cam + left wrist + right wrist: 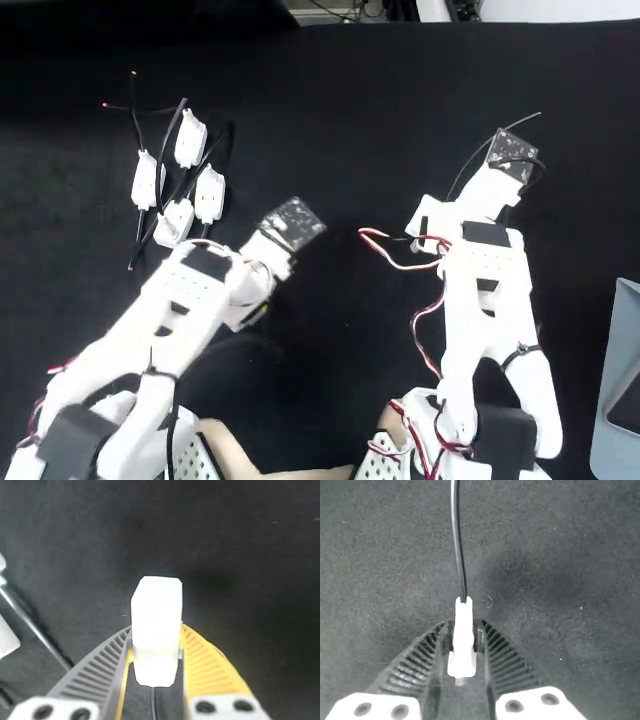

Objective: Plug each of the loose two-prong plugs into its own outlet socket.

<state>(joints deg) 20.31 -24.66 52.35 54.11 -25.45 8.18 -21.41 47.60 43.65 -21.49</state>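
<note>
My left gripper [156,629] is shut on a white blocky outlet socket [156,602] that sticks out past its fingertips. In the high view this gripper [290,225] hangs over the black cloth near the middle. My right gripper [463,630] is shut on a slim white two-prong plug [462,661]. The plug's thin black wire [459,540] trails away from the gripper. In the high view the right gripper [510,152] is at the right, far from the left one. Several loose white plug and socket pieces [185,180] with black wires lie in a cluster at the far left.
A black cloth [360,100] covers the table. A grey container [620,400] stands at the right edge. Part of one loose white piece [6,637] and a black wire [30,625] lie close beside the left gripper. Red and white servo cables [395,250] loop between the arms.
</note>
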